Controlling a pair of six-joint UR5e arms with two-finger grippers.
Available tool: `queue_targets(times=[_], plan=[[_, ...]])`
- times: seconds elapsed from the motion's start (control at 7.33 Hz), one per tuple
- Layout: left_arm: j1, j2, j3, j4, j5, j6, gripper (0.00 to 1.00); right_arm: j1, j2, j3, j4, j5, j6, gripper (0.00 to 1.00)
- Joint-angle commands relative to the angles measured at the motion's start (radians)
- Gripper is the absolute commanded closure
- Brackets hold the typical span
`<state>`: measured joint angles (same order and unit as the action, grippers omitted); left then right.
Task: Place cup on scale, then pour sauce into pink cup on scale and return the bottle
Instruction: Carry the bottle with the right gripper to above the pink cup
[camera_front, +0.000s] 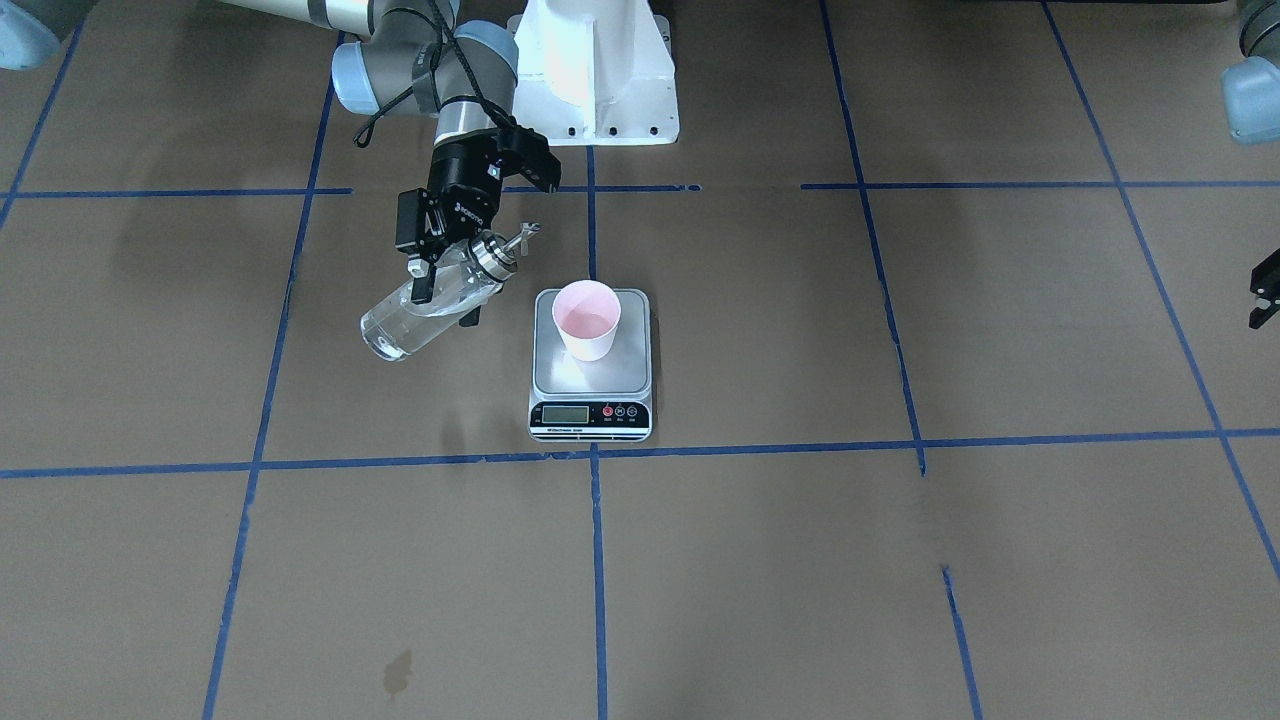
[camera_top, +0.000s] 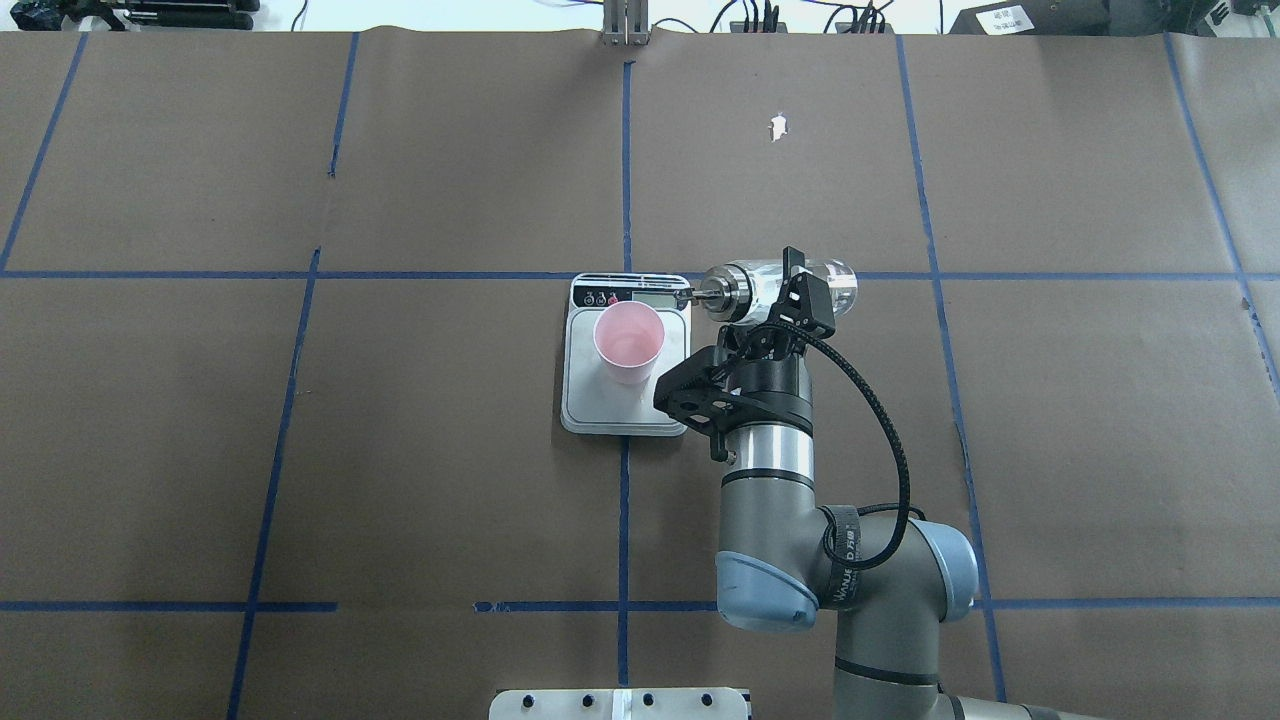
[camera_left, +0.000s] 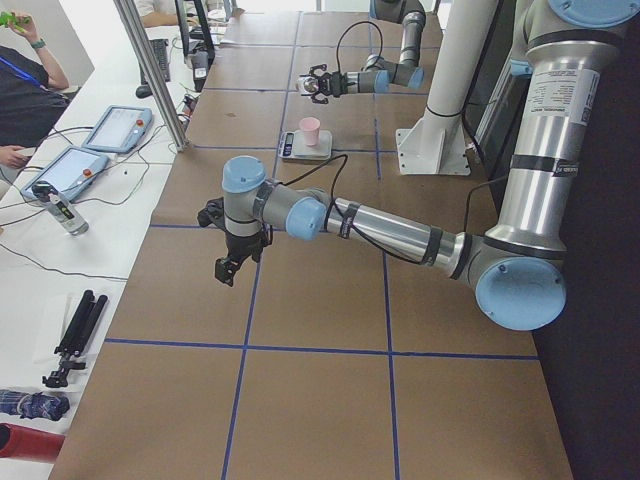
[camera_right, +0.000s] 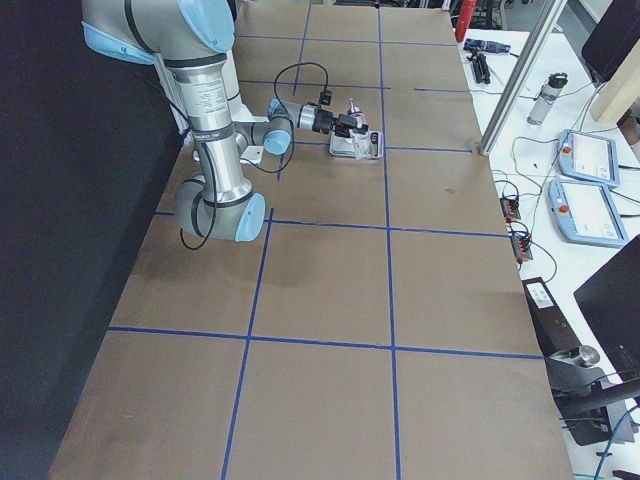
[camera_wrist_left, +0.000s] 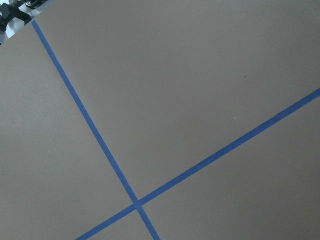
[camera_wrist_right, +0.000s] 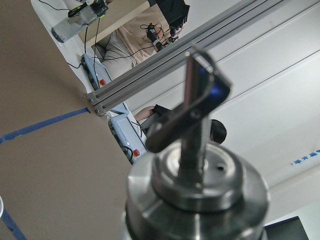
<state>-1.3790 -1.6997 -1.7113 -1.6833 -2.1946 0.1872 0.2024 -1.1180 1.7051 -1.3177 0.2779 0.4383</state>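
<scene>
The pink cup (camera_front: 587, 320) stands upright on the silver scale (camera_front: 590, 385) at the table's middle; they also show in the overhead view, the cup (camera_top: 628, 340) on the scale (camera_top: 620, 410). My right gripper (camera_front: 445, 295) is shut on the clear glass bottle (camera_front: 400, 328) and holds it in the air, tilted far over, with the silver cap (camera_top: 725, 289) and spout toward the scale. The spout is beside the scale's edge, apart from the cup. The right wrist view shows the cap (camera_wrist_right: 197, 185) close up. Only a bit of my left gripper (camera_front: 1265, 295) shows at the edge, over bare table.
The white robot base (camera_front: 595, 70) stands behind the scale. A dark stain (camera_front: 397, 672) marks the paper near the operators' edge. A side table with tablets (camera_left: 115, 128) and seated people runs along the side opposite the base. Blue tape lines grid the brown table.
</scene>
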Motion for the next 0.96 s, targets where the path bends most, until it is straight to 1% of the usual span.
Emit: queue_targets(times=[0.0,0.14,0.27,0.41,0.68,0.82], plan=[[-0.002,0.0,-0.002,0.002,-0.007,-0.002,0.0,0.002,0.004,-0.022,-0.006,0.0,-0.001,1.0],[-0.002,-0.002,-0.002,0.002,-0.007,-0.002,0.0,0.005,0.007,-0.022,-0.033,0.0,-0.004,1.0],[-0.002,-0.003,-0.004,0.002,-0.007,-0.002,0.0,0.011,0.035,-0.022,-0.093,0.0,-0.006,1.0],[-0.003,-0.005,-0.008,0.004,-0.007,-0.002,0.0,0.011,0.037,-0.024,-0.109,0.0,-0.007,1.0],[-0.008,-0.008,-0.013,0.005,-0.007,-0.002,0.0,0.018,0.035,-0.056,-0.109,-0.011,-0.036,1.0],[-0.009,-0.009,-0.013,0.005,-0.007,-0.002,0.0,0.023,0.038,-0.064,-0.109,-0.028,-0.09,1.0]])
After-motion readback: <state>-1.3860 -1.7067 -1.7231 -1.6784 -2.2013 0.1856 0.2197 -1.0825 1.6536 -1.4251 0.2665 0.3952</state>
